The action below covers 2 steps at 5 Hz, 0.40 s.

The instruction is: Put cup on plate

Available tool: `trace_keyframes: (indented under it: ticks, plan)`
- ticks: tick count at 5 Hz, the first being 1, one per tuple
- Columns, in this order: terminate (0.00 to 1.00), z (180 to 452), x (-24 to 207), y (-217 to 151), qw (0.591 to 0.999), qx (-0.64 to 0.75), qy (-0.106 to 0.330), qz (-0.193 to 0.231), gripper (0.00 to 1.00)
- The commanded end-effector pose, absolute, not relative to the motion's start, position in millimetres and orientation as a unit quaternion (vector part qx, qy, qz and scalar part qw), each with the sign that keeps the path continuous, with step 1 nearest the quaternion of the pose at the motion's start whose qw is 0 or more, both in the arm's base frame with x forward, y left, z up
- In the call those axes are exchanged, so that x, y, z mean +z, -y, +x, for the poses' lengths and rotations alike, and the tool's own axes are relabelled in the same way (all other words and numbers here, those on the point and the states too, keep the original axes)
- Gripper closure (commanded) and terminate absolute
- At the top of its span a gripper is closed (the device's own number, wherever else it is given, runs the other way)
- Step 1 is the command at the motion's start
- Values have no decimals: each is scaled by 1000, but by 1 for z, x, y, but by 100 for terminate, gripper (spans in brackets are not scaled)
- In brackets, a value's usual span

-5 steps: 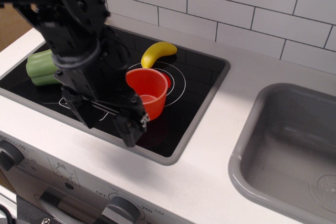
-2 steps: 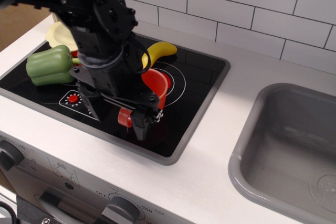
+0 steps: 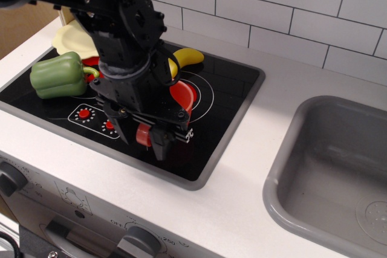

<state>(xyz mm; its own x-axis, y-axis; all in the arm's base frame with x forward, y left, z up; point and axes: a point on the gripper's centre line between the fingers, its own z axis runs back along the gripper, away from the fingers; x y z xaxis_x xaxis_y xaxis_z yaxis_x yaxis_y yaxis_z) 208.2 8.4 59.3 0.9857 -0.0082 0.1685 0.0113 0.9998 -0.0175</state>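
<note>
Since a moment ago we see the gripper (image 3: 147,138) lower over the hob (image 3: 224,113), jaws clamped on the cup (image 3: 183,95). That cup sits upright beside the banana (image 3: 188,56), well apart from the plate (image 3: 68,39) behind the green pepper (image 3: 59,75).

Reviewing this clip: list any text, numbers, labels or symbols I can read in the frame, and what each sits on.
"250": printed on the stove front panel, beside the lower knob; only partly visible.
Small print on the panel left of that knob: too blurred to read.
Red round markings on the cooktop beside the pincer: symbols, no readable text.
No legible writing elsewhere.
</note>
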Motion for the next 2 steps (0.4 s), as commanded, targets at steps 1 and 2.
trace_keyframes:
  ticks: [1,2]
  plan:
    - [0,220,76,-15,992,18,121,21,100]
    - [0,222,89,-23,990,40,137,20,100]
